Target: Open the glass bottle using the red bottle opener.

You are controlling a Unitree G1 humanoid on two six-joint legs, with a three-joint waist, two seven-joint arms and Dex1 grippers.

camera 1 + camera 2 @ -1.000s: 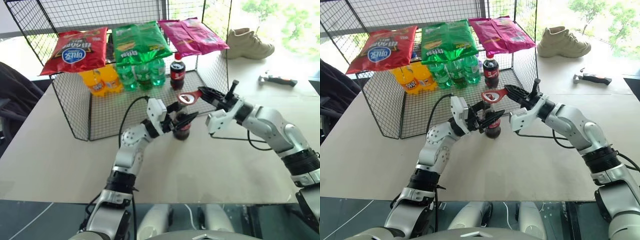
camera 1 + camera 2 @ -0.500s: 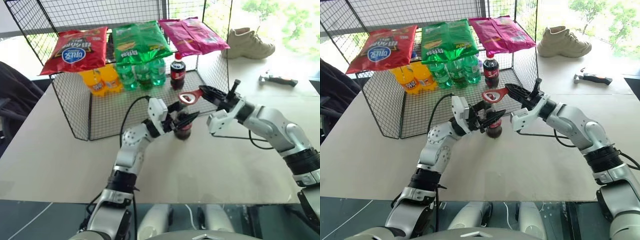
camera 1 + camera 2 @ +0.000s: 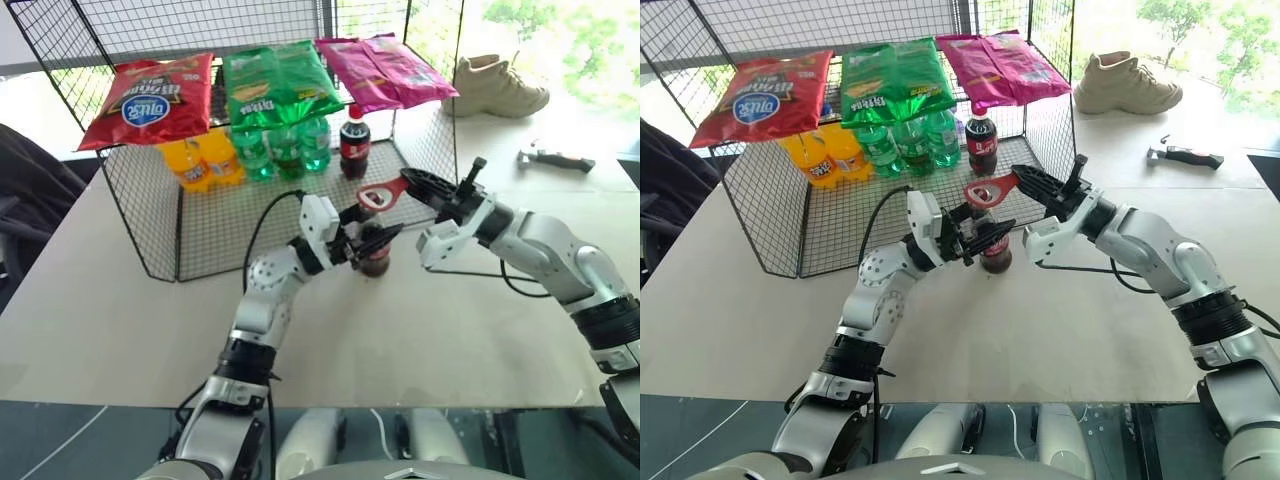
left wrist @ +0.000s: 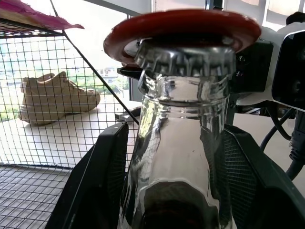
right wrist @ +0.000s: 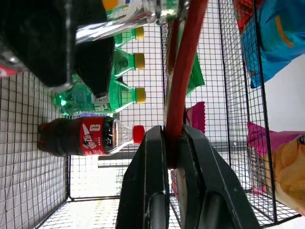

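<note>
The step in hand is seating the opener on the cap: the glass bottle (image 3: 375, 255) stands upright on the pale surface (image 3: 120, 320), just in front of the wire rack (image 3: 150, 200), and the ring head of the red bottle opener (image 3: 382, 194) rests over its crown cap (image 4: 186, 57). In the left wrist view the red ring lies on top of the cap's crimped edge, but whether its lip has hooked under that edge cannot be told.

The left end effector (image 3: 362, 232) reaches forward and to the right, its two black fingers (image 4: 102, 176) part open and closed around the bottle's shoulder, steadying it. The right end effector (image 3: 420, 185) comes in from the right, angled toward the left, with its fingers (image 5: 147, 181) pressed fully together on the opener's flat handle.

The next move probably calls for the right arm to catch the ring's lip under the crimp and lever the handle upward, while the left grip holds the bottle firm so it neither tips nor slides. A slip here could knock the bottle over.

Farther back, the rack holds a plastic cola bottle (image 3: 354, 143), green bottles (image 3: 285, 150) and snack bags (image 3: 275, 80).
</note>
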